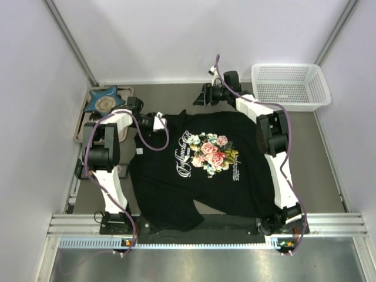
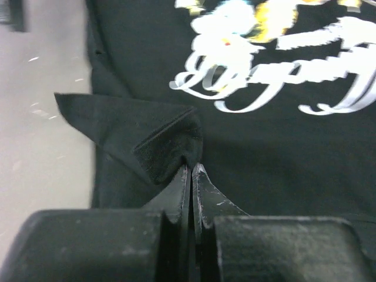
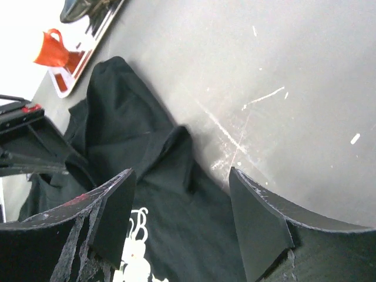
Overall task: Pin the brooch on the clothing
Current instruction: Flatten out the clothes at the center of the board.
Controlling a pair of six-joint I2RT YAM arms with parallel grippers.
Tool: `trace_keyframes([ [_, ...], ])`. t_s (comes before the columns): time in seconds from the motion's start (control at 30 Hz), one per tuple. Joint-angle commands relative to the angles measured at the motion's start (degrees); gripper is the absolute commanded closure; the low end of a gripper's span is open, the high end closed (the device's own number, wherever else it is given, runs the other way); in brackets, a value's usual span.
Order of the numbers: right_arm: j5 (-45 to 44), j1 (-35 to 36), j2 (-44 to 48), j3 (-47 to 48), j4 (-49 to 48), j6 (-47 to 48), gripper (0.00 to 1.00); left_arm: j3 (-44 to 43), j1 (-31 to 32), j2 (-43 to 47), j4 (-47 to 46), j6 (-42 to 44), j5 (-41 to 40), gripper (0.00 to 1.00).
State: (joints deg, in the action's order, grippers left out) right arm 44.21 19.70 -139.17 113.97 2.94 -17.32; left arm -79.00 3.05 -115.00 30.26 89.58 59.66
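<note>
We judge the task barely begun: our left gripper pinches a fold of the black T-shirt, our right gripper hangs open, no brooch visible (pinning lies ahead).

White-and-black arms, purple cables, scuffed black claw fingers.

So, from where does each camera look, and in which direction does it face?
Top external: above and behind the bases, facing down on the T-shirt; left arm and right arm show.
Left wrist: close over a raised fold of the shirt; left gripper shut on it.
Right wrist: low over the shirt's edge and grey table; right gripper open.
Shared: top and left wrist both show the white lettering.
</note>
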Motion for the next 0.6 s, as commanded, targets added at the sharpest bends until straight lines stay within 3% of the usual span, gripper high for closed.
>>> trace_keyframes([
  [0.0,0.01,1.21,6.02,0.64,6.19,8.44,0.35,4.37,-0.5,6.18,21.52,29.94,1.17,0.95],
  [0.13,-3.06,3.49,7.51,0.55,10.67,11.69,0.35,7.03,-0.76,8.04,15.09,23.37,1.07,0.69],
  [0.17,-3.68,3.93,7.86,0.29,12.42,13.26,0.35,6.58,-0.94,8.04,15.61,22.84,1.68,0.56],
  [0.33,-5.45,5.78,9.36,-1.21,14.72,15.13,0.38,6.84,-2.34,10.06,12.63,14.84,2.57,0.44],
  [0.57,-5.1,6.14,6.64,0.28,16.92,14.34,0.4,11.06,-1.12,13.31,11.31,15.1,1.52,0.4],
])
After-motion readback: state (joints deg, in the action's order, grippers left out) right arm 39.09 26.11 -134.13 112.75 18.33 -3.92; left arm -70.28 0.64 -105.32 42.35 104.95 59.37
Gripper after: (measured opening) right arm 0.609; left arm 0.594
